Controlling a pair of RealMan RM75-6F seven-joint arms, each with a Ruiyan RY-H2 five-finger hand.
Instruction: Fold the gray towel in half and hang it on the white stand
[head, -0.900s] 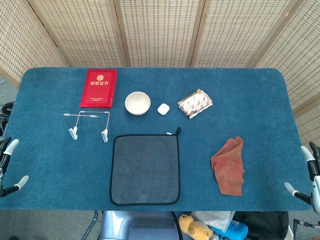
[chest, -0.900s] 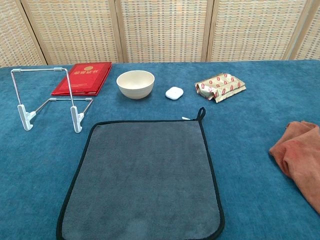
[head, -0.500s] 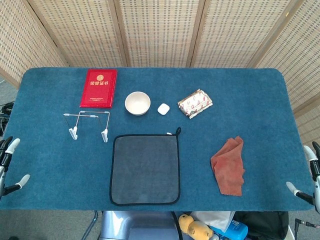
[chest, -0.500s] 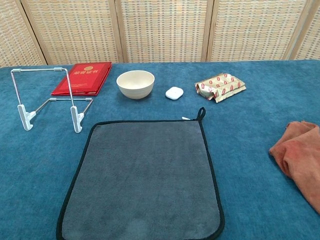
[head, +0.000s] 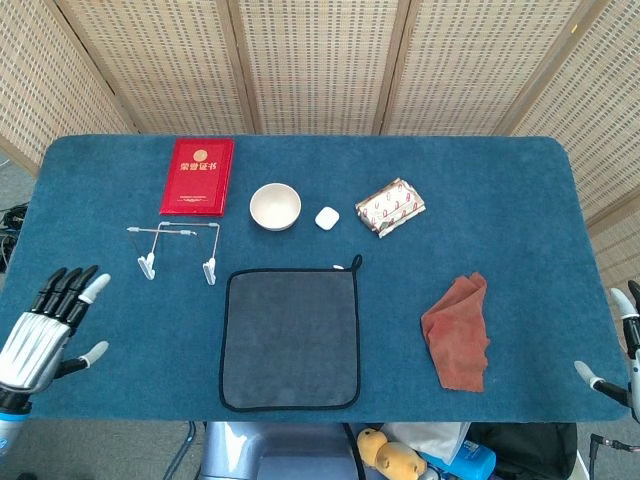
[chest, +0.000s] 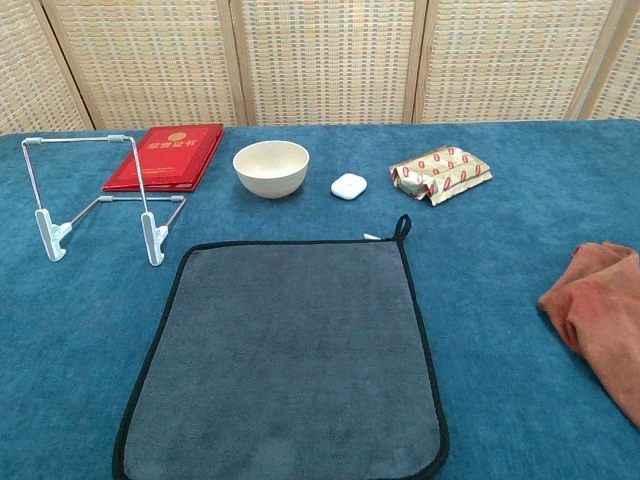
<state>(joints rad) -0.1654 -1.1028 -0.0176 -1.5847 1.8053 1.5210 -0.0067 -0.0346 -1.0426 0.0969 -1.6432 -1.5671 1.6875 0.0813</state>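
One gray towel (head: 290, 338) flat, one white stand (head: 177, 249), left hand (head: 42, 330) fingers spread, right hand (head: 617, 350) unclear

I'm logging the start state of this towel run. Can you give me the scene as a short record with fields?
towel: gray towel lies flat and unfolded near the table's front edge
stand: white stand upright, left of and behind the towel, nothing on it
left hand: left hand over the table's front left corner, fingers apart, holding nothing
right hand: right hand barely in view at the right edge, holding nothing visible
other items: red booklet, bowl, orange cloth
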